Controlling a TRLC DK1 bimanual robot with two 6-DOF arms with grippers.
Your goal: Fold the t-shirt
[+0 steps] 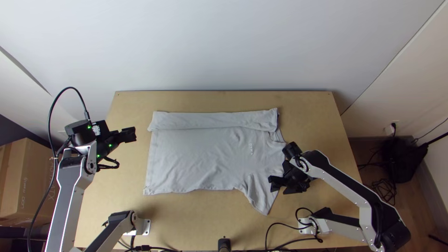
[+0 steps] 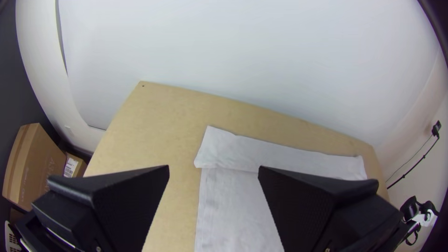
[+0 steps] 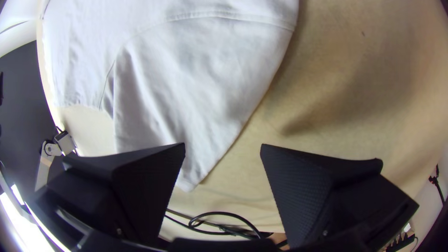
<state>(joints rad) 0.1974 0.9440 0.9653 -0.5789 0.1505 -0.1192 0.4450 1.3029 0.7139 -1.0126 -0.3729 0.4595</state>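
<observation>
Far left: a cardboard box (image 1: 36, 186) stands on the floor beside the table (image 1: 186, 210).

Left arm (image 1: 71, 196) extends up the left side. Left claw (image 1: 130, 135) hangs near the shirt's left end in the top view, its tips pointing toward the cloth. State: released, the two flat fingers (image 2: 135, 196) wide apart in the left wrist view, with bare wood and part of the shirt visible between them. Height above the table: clear of it, by how much cannot tell.

Shirt (image 1: 200, 158): on the middle of the table, lying sideways, hem to the left, neck end to the right. Body spread flat, with light wrinkles. Far side folded over once as a long strip (image 1: 210, 120), running from the hem to the neck end. Near sleeve (image 1: 261, 198) lies out toward the near table edge, creased where it meets the body.

Right claw (image 1: 274, 183) is at the sleeve's outer part, by the shirt's right end. State: released; the right wrist view gives its fingers (image 3: 308, 200) well apart, sleeve tip and bare wood visible between them. Contact with the cloth: cannot tell. Right arm (image 1: 345, 184) bends back to its base at lower right.

Far right: a tangle of black cables (image 1: 383, 189) by the wall, under a socket (image 1: 391, 128).
</observation>
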